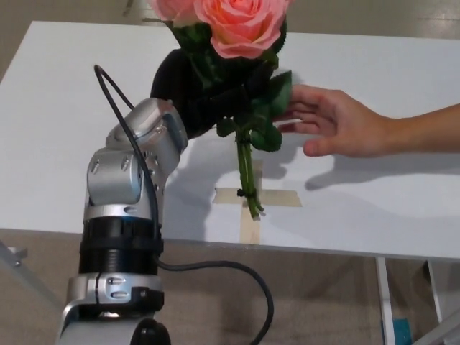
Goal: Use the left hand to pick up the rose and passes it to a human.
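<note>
My left hand [194, 90] is raised over the white table [65, 108] and is shut on the rose [241, 25]. The pink bloom is close to the camera at the top, with dark green leaves [269, 108] below it and the stem [246, 172] hanging down over the tape cross [253, 198]. A person's open hand [334, 122] reaches in from the right, its fingertips at the rose's leaves. Whether they touch the leaves I cannot tell. My right hand does not show.
My silver left forearm [126, 194] rises from the bottom left with a black cable [230, 267] looping below the table's front edge. A table leg [383, 295] shows at the bottom right.
</note>
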